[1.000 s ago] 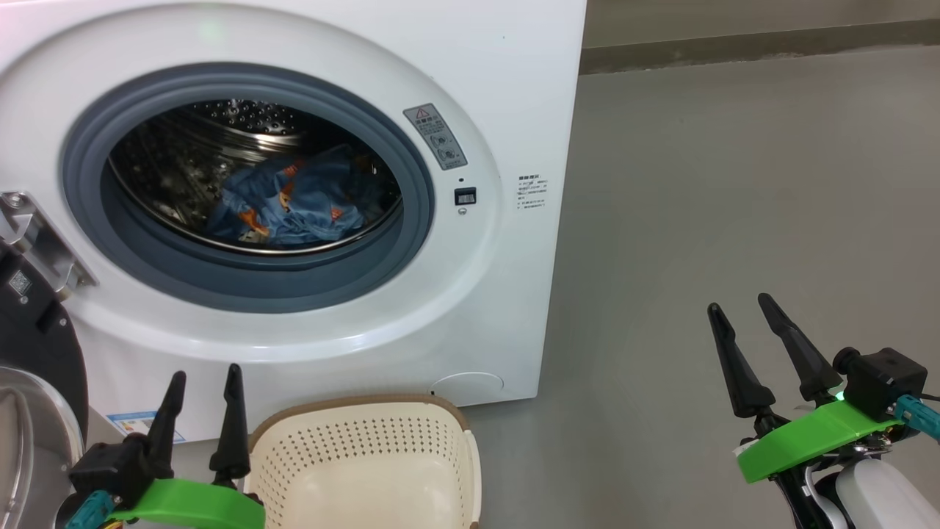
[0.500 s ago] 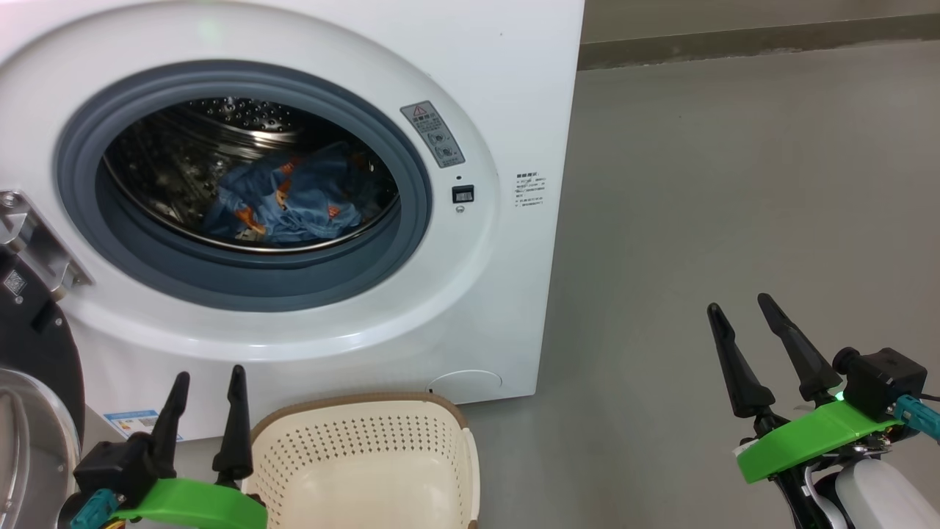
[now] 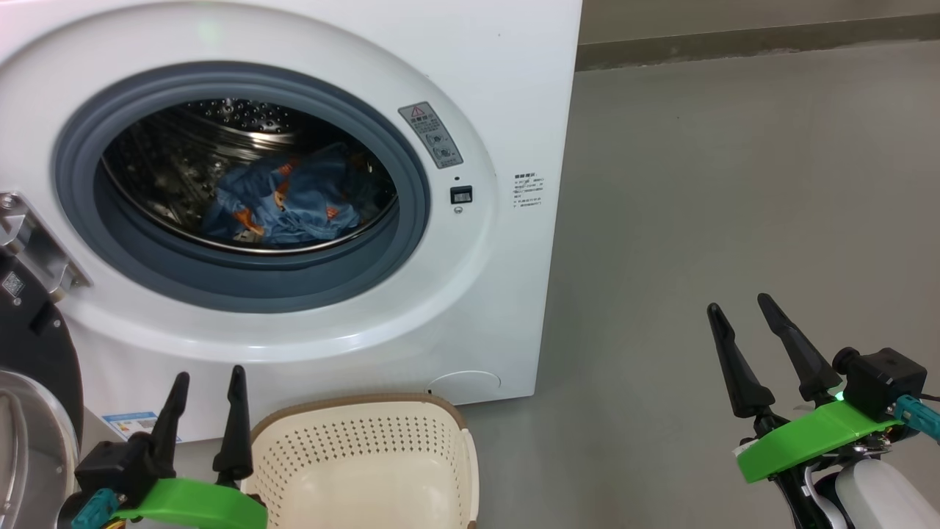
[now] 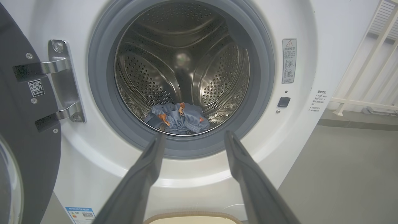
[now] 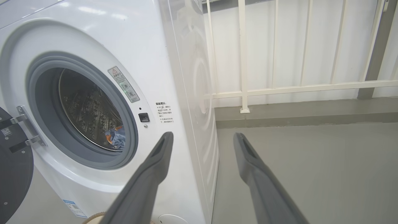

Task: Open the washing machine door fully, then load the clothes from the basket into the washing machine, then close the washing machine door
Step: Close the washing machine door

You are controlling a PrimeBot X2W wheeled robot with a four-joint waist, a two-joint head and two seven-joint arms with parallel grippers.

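With left gripper (image 3: 209, 372) and right gripper (image 3: 738, 302) both spread empty, you should push the washing machine door (image 3: 37, 338), left of the left gripper, shut evenly.

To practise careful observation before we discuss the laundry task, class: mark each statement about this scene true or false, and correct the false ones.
1. The clothes lie inside the washing machine. True.
2. The washing machine door is shut. False: it stands swung open at the left.
3. The left end effector grips a garment. False: it is open and empty.
4. The basket sits on the floor in front of the washing machine. True.
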